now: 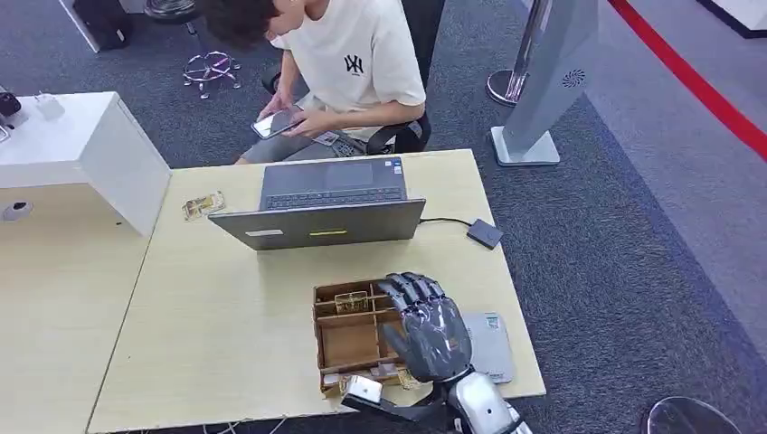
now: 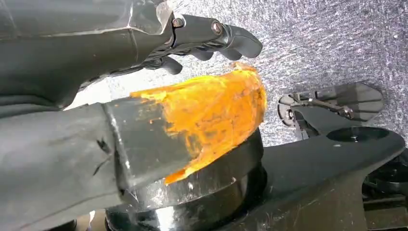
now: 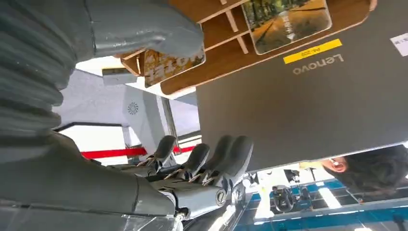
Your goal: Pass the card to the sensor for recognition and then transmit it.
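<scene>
I saw the right hand (image 1: 427, 331) positioned over the right side of the wooden card tray (image 1: 348, 336), palm down, fingers spread and extended toward the laptop (image 1: 318, 210). It held nothing that I could make out. In the right wrist view, one card (image 3: 173, 63) lay in a tray compartment directly beside the thumb (image 3: 144, 29); I could not tell whether thumb and card touched. A second card (image 3: 287, 20) lay in a compartment nearer the laptop, apart from the hand. The grey sensor pad (image 1: 489, 346) lay on the table (image 1: 217, 344) just right of the tray, partly under the hand. The left hand (image 2: 202, 38) hung over carpet, fingers open and extended, holding nothing. A seated person (image 1: 348, 63) occupied the table's far side.
</scene>
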Controlling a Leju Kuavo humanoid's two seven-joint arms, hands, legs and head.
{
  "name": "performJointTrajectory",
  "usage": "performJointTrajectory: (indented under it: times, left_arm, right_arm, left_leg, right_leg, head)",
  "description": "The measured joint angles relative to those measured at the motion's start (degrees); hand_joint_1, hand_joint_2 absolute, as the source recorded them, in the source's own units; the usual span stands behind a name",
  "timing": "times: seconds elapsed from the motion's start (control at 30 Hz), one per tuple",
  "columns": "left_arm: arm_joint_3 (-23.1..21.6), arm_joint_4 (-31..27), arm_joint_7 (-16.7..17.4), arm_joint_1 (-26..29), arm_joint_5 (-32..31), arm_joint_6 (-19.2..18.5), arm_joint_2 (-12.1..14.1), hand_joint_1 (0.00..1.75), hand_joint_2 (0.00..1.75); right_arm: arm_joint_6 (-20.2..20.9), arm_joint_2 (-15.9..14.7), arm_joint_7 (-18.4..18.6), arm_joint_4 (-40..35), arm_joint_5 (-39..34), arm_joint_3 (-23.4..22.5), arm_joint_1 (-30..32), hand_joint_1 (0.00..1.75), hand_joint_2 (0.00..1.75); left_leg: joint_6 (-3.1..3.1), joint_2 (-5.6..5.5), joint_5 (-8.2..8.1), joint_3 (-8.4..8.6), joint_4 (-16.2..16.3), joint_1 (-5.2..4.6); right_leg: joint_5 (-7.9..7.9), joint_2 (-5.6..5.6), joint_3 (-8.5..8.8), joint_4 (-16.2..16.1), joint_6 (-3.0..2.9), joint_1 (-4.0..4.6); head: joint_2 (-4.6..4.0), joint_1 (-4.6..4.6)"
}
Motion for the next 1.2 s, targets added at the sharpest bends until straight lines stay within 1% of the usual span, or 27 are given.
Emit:
performJointTrajectory:
  times: [0.07, 0.1, 0.17, 0.27, 0.3, 0.4, 0.47, 0.67, 0.73, 0.83, 0.9, 1.0, 1.03, 1.2]
  left_arm:
    - [0.0, 0.0, 0.0, 0.0, 0.3, 0.0, 0.1, 0.00, 0.00]
    - [0.0, 0.0, 0.0, 0.0, 0.5, 0.0, 0.1, 0.00, 0.00]
    - [0.0, 0.0, 0.0, 0.0, 0.7, 0.0, 0.2, 0.00, 0.00]
    - [0.0, 0.0, 0.0, 0.0, 0.9, 0.0, 0.2, 0.00, 0.00]
    - [0.0, 0.0, 0.0, 0.0, 0.9, 0.0, 0.2, 0.00, 0.00]
    - [0.0, 0.0, -0.2, 0.0, 1.2, 0.0, 0.2, 0.00, 0.00]
    - [0.0, 0.0, -0.2, 0.0, 1.4, 0.0, 0.3, 0.00, 0.00]
    - [0.0, 0.0, -0.2, 0.0, 1.7, 0.0, 0.3, 0.00, 0.00]
    - [0.0, 0.0, -0.2, 0.0, 1.7, 0.0, 0.3, 0.00, 0.00]
    - [0.0, 0.0, -0.2, 0.0, 1.7, 0.1, 0.3, 0.00, 0.00]
    - [0.0, 0.0, -0.2, 0.0, 1.7, 0.2, 0.3, 0.00, 0.00]
    - [0.0, 0.0, -0.2, 0.0, 1.8, 0.2, 0.3, 0.00, 0.00]
    - [0.0, 0.0, -0.2, 0.0, 1.8, 0.2, 0.3, 0.00, 0.00]
    - [0.0, 0.0, -0.4, 0.0, 1.9, 0.2, 0.3, 0.00, 0.00]
  right_arm:
    - [0.0, -0.3, 0.4, 0.0, 0.0, 0.0, -0.1, 0.59, 1.75]
    - [0.0, -0.5, 0.5, 0.0, 0.0, 0.0, -0.1, 0.63, 1.75]
    - [0.0, -0.8, 0.6, -0.2, 0.0, 0.0, -0.1, 0.65, 1.75]
    - [0.0, -1.2, 0.6, -0.3, -0.5, 0.0, -0.1, 0.63, 1.75]
    - [0.0, -1.3, 0.7, -0.4, -0.6, 0.0, -0.1, 0.56, 1.75]
    - [0.0, -1.6, 0.8, -0.7, -0.8, 0.0, -0.1, 0.58, 1.75]
    - [0.0, -1.7, 0.8, -0.7, -1.0, 0.0, -0.1, 0.56, 1.75]
    - [0.0, -2.1, 0.8, -0.8, -1.4, 0.0, -0.1, 0.63, 1.75]
    - [0.0, -2.2, 0.8, -0.8, -1.8, 0.0, -0.1, 0.77, 1.75]
    - [0.0, -2.3, 0.8, -0.6, -2.2, 0.0, -0.3, 0.80, 1.75]
    - [0.0, -2.4, 0.8, -0.5, -2.4, 0.0, -0.6, 0.72, 1.75]
    - [0.0, -2.4, 0.8, 0.0, -2.6, 0.0, -1.1, 0.68, 1.75]
    - [0.0, -2.4, 0.8, 0.2, -2.8, 0.0, -1.4, 0.63, 1.75]
    - [0.0, -2.4, 0.8, 1.1, -3.4, 0.0, -2.2, 0.63, 1.75]
  left_leg:
    - [0.00, 0.00, 0.00, 0.00, 0.0, 0.00]
    - [0.00, 0.00, 0.00, 0.00, 0.0, 0.00]
    - [0.00, 0.00, 0.00, 0.00, 0.0, 0.00]
    - [0.00, 0.00, 0.00, 0.00, 0.0, 0.00]
    - [0.00, 0.00, 0.00, 0.00, 0.0, 0.00]
    - [0.00, 0.00, 0.00, 0.00, 0.0, 0.00]
    - [0.00, 0.00, 0.00, 0.00, 0.0, 0.00]
    - [0.00, 0.00, 0.00, 0.00, 0.0, 0.00]
    - [0.00, 0.00, 0.00, 0.00, 0.0, 0.00]
    - [0.00, 0.00, 0.00, 0.00, 0.0, 0.00]
    - [0.00, 0.00, 0.00, 0.00, 0.0, 0.00]
    - [0.00, 0.00, 0.00, 0.00, 0.0, 0.00]
    - [0.00, 0.00, 0.00, 0.00, 0.0, 0.00]
    - [0.00, 0.00, 0.00, 0.00, 0.0, 0.00]
  right_leg:
    - [0.00, 0.00, 0.00, 0.0, 0.00, 0.00]
    - [0.00, 0.00, 0.00, 0.0, 0.00, 0.00]
    - [0.00, 0.00, 0.00, 0.0, 0.00, 0.00]
    - [0.00, 0.00, 0.00, 0.0, 0.00, 0.00]
    - [0.00, 0.00, 0.00, 0.0, 0.00, 0.00]
    - [0.00, 0.00, 0.00, 0.0, 0.00, 0.00]
    - [0.00, 0.00, 0.00, 0.0, 0.00, 0.00]
    - [0.00, 0.00, 0.00, 0.0, 0.00, 0.00]
    - [0.00, 0.00, 0.00, 0.0, 0.00, 0.00]
    - [0.00, 0.00, 0.00, 0.0, 0.00, 0.00]
    - [0.00, 0.00, 0.00, 0.0, 0.00, 0.00]
    - [0.00, 0.00, 0.00, 0.0, 0.00, 0.00]
    - [0.00, 0.00, 0.00, 0.0, 0.00, 0.00]
    - [0.00, 0.00, 0.00, 0.0, 0.00, 0.00]
  head:
    - [0.00, 0.00]
    - [0.00, 0.00]
    - [0.00, 0.00]
    - [0.00, 0.00]
    - [0.00, 0.00]
    - [0.00, 0.00]
    - [-0.02, 0.00]
    - [0.00, 0.00]
    - [-0.02, 0.00]
    - [-0.02, 0.00]
    - [0.00, 0.00]
    - [-0.02, 0.00]
    - [-0.02, 0.00]
    - [0.00, 0.00]
